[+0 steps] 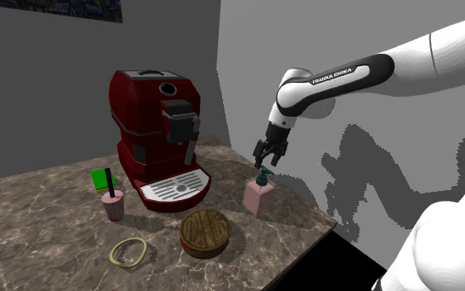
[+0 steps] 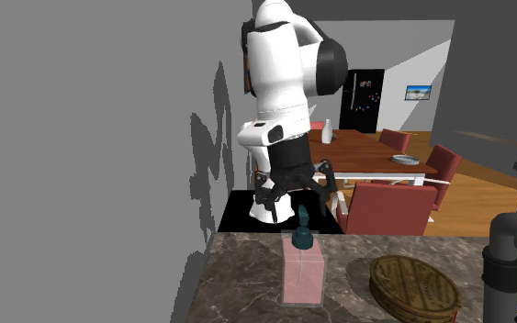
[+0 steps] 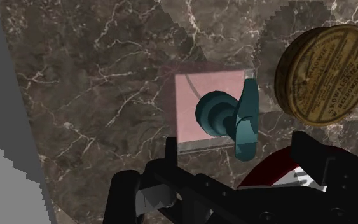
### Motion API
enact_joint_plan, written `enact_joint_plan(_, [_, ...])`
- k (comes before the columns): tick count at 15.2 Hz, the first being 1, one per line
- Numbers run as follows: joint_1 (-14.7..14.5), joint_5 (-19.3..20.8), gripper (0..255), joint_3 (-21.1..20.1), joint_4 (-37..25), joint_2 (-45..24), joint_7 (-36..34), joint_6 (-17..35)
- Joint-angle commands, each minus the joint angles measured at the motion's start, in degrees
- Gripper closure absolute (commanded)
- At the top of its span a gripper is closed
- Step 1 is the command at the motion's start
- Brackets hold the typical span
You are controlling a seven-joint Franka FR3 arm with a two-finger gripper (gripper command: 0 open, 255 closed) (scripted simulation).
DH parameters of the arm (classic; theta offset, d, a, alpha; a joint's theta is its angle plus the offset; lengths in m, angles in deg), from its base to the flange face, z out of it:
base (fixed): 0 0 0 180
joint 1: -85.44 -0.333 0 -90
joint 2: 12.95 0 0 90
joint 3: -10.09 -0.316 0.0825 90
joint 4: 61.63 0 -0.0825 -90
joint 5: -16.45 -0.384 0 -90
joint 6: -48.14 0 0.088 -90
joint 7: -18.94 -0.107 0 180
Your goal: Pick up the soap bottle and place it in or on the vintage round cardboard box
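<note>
On the dark marbled counter (image 1: 49, 207), close to the grey wall, your soap bottle (image 1: 260, 197) stands upright: a pale pink square body with a teal pump. It sits between the red coffee machine (image 1: 152, 132) and the counter's edge. Your gripper (image 1: 269, 159) hangs just above the pump with its black fingers spread apart. They touch nothing and hold nothing.

In the wrist view the pump head covers part of the bottle's pink top. The fingers also block a red curved part of the machine behind them. The round brown box (image 1: 205, 232) lies flat on the counter near the bottle, lid on. The wrist view's frame cuts off part of the box, and the lettering on its lid is too small to read. In the second exterior view the machine is cut off at the right edge, showing as a dark column.

Further along the counter stand a pink cup (image 1: 113, 207) with a dark straw and a small green object (image 1: 102, 179) whose kind you cannot tell. A pale ring (image 1: 129, 252) lies beside the box. Nothing stands between bottle and box. Behind the arm, the second exterior view shows a dining table (image 2: 366, 147) and red chairs (image 2: 385, 209).
</note>
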Motion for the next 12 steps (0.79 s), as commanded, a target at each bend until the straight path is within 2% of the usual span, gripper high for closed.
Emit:
enact_joint_plan(1, [-0.15,-0.33,0,-0.07,0.73,-0.82,0.26,1.55])
enact_joint_plan(5, [-0.54,-1.16,0,-0.32,2.55,-2.64,0.75,5.18])
enact_joint_plan(12, [-0.54,-1.16,0,-0.32,2.55,-2.64,0.75,5.18])
